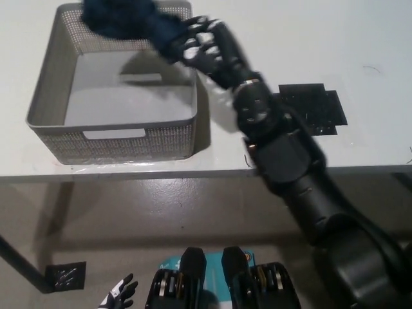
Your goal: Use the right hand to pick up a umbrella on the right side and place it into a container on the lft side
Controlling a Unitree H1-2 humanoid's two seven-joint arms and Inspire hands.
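- Over the far rim of the grey basket [48,96], the right robot hand [203,48] held the dark blue umbrella [122,19], fingers [193,38] wrapped around its near end.
- Umbrella was folded, a bunched dark mass; it lay across the basket's far wall and far right corner, part of it reaching past the picture's top edge. Whether it touched the rim could not be told.
- Black right arm [290,161] ran diagonally from the bottom right, crossing the near edge of the white desk [360,38] and passing above the basket's right wall.
- Basket stood on the left part of the desk, its near wall close to the desk's near edge. Perforated walls, a handle slot showing in the near wall. Interior floor was bare, shadowed under the umbrella.
- Black patch [312,109] lay flat on the desk right of the arm, its left edge partly hidden by the arm, well apart from the basket.
- Desk surface to the right of and beyond the patch was open.
- Left robot hand [119,295] was white, low at the bottom left below the desk edge, fingers spread, holding nothing.
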